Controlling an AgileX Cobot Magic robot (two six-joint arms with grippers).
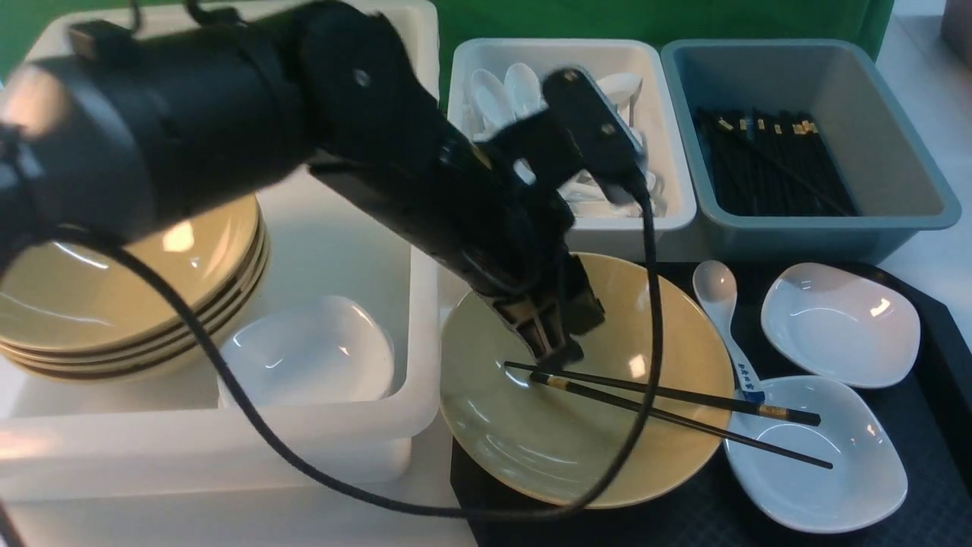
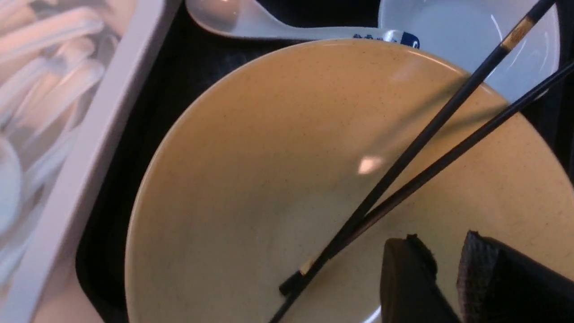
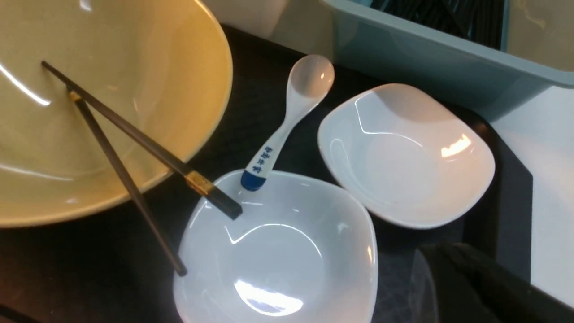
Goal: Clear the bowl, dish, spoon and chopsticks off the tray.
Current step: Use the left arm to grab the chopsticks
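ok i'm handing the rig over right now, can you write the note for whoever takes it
Left gripper: open, empty, above the bowl, right by the chopsticks.
Right gripper: shut, holding nothing.
Chopsticks: one end in the bowl, the other over the near dish.
Spoon: on the tray, handle tip on that dish's rim; second dish beside it.
Done: nothing is off the tray.
Left: bowl, dishes, spoon, chopsticks.

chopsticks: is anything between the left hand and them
Nothing visible does. The left hand hangs, jaws apart, close over the ends of the chopsticks that lie inside the bowl, with only open space between. Their other ends reach the near white dish.
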